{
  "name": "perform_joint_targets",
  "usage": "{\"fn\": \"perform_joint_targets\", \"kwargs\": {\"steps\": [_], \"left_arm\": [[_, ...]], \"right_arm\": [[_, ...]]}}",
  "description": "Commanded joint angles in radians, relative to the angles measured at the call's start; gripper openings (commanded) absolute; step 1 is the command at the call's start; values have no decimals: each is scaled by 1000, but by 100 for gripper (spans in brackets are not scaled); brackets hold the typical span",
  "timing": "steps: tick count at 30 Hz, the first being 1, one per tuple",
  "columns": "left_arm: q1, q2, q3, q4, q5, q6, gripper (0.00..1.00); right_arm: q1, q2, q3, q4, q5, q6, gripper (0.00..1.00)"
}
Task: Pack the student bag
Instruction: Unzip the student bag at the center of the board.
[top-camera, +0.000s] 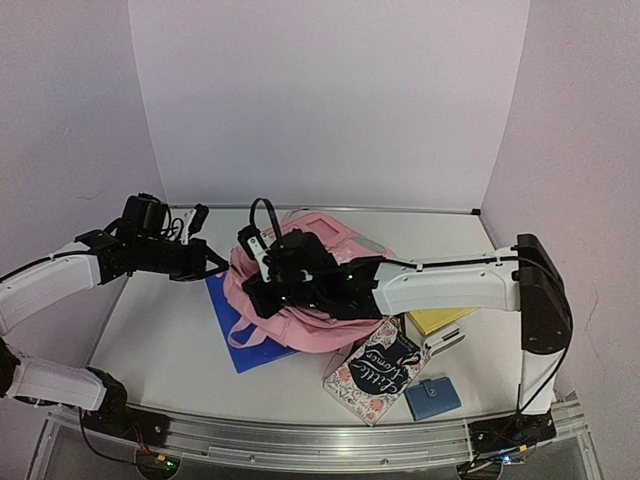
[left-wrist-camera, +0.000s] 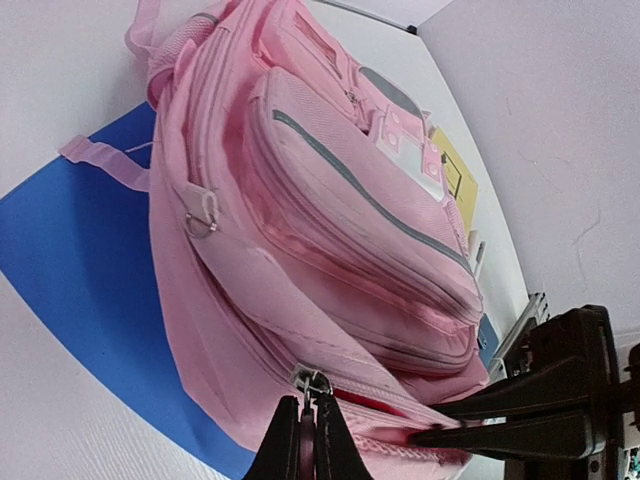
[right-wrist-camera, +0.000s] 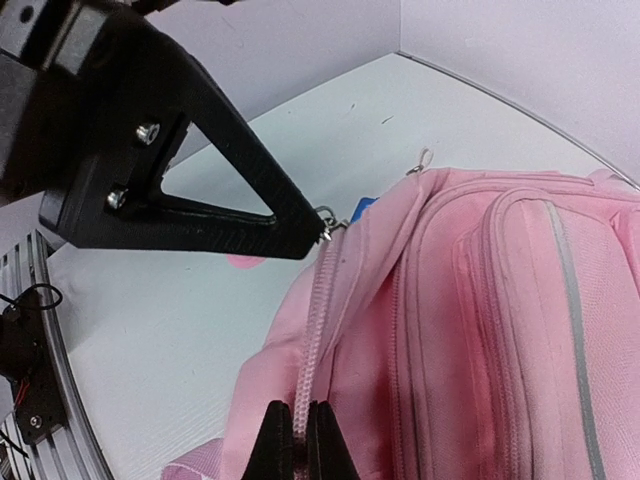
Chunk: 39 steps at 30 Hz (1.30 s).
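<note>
1x student bag (top-camera: 345, 243), 1x wallet (top-camera: 432, 398)

**Desk tally, counted by kind**

Bags: one student bag (top-camera: 300, 328), pink.
Flat blue folders: one (top-camera: 232, 345).
Patterned books: one (top-camera: 377, 372).
Small blue wallets: one (top-camera: 433, 398).
Yellow notebooks: one (top-camera: 438, 320).
End effectors: two, the left end effector (left-wrist-camera: 308, 440) and the right end effector (right-wrist-camera: 297, 445).
</note>
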Motion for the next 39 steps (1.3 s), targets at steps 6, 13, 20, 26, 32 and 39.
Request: {"fn": "perform_joint_targets", "kwargs": {"steps": [6,13,20,26,32,39], "left_arm": [[132,83,98,24,-152,-1,0],[164,271,138,119,-139,0,0],[172,490,225,191,-117,-8,0],[172,581,289,200,-140,-13,0],[172,523,287,164,-149,-22,21],[171,286,75,109,-222,-219,72]], "right_arm": [[-5,-232,-88,21,-36,11,0],[-4,-311,-115,21,-88,37,0],[3,-334,-112,29,-114,43,0],[11,-328,-114,29,-104,55,0],[13,-300,-112,22,33,90,0],[13,-198,-56,-36,237,172,0]]}}
